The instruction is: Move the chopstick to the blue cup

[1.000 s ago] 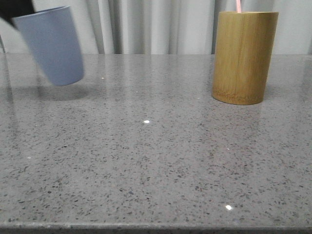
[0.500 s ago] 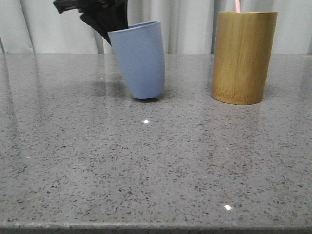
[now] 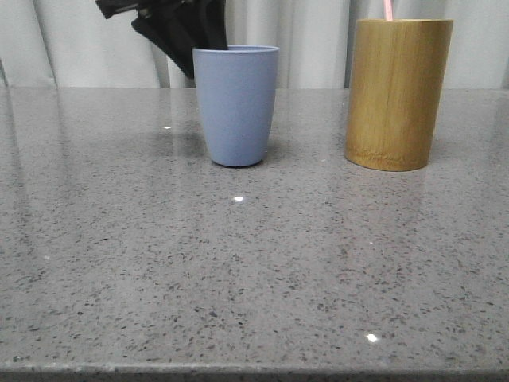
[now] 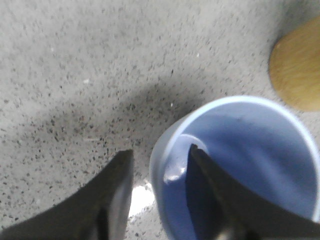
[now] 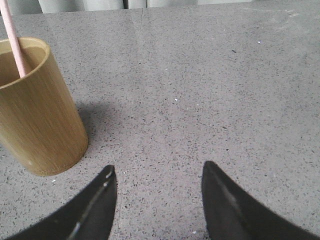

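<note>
The blue cup point(image 3: 236, 107) stands upright on the table, left of the bamboo holder point(image 3: 398, 91). My left gripper point(image 3: 189, 60) is at the cup's rear left rim. In the left wrist view the left gripper point(image 4: 161, 150) straddles the rim of the blue cup point(image 4: 260, 150): one finger is inside, the other stands outside with a gap to the wall, so it is open. A pale pink chopstick point(image 3: 389, 9) sticks out of the bamboo holder and leans on its rim in the right wrist view point(image 5: 14, 45). My right gripper point(image 5: 157, 172) is open and empty, beside the bamboo holder point(image 5: 37, 110).
The grey speckled table point(image 3: 254, 263) stretches to its front edge. White curtains point(image 3: 310, 40) hang behind it. The bamboo holder's edge shows in the left wrist view point(image 4: 297, 65), close to the cup.
The blue cup came in tilted from the far left with my left gripper, moved right toward the bamboo holder, and now stands upright on the table.
</note>
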Controlling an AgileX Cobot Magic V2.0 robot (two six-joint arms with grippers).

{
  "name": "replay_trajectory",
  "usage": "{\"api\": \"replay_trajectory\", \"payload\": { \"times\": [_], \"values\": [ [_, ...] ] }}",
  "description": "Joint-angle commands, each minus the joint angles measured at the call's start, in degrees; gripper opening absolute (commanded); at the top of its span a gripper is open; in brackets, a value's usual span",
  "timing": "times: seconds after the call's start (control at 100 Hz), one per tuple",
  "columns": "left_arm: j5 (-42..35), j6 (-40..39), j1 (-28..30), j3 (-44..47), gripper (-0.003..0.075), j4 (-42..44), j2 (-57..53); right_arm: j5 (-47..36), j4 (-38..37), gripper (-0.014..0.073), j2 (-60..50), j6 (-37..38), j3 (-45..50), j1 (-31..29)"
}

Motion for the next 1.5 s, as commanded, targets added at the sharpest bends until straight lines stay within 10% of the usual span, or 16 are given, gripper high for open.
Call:
{"api": "replay_trajectory", "payload": {
  "times": [0.0, 0.47, 1.49],
  "values": [
    [-1.4, -1.1, -0.4, -3.8, 0.0302, -1.5, -3.0, -3.1, -0.4, 0.0402, 0.1, -0.2, -2.0, -0.2],
    [-1.1, -7.5, -0.3, -1.9, 0.0302, 10.8, -13.5, 3.6, -0.4, 0.0402, 0.1, -0.8, -7.0, -0.1],
    [-20.0, -22.9, -0.3, 55.4, 0.0272, 27.3, -68.0, 7.7, 0.4, 0.0402, 27.6, -1.8, -36.4, 16.2]
  ]
}}
